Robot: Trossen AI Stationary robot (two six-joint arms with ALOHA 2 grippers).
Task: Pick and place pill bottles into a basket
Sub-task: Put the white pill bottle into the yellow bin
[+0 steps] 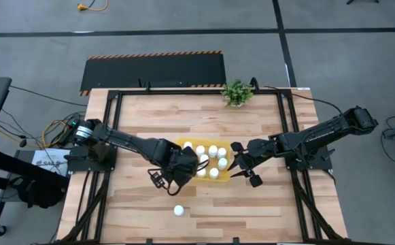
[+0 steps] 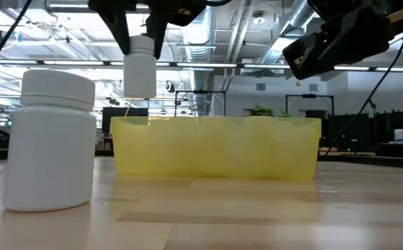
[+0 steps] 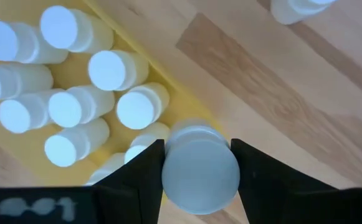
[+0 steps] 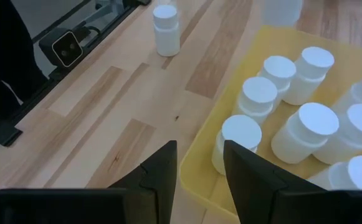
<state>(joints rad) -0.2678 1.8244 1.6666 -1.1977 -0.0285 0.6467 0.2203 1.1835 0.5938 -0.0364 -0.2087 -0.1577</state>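
My left gripper (image 3: 199, 163) clamps a pill bottle (image 3: 200, 169) above the yellow basket's (image 2: 215, 149) left edge. My right gripper (image 4: 199, 168), fingers partly open and empty, waits at its right side.

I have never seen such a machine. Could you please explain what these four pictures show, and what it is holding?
It is a robot with two dark arms at a wooden table. One picture looks down from above, one looks level across the tabletop, and two come from cameras on the wrists. The left end effector holds a white pill bottle over the edge of the yellow basket, which already holds several bottles. One more bottle stands loose on the table. The right end effector waits partly open and empty beside the basket. A small green plant stands at the far edge.
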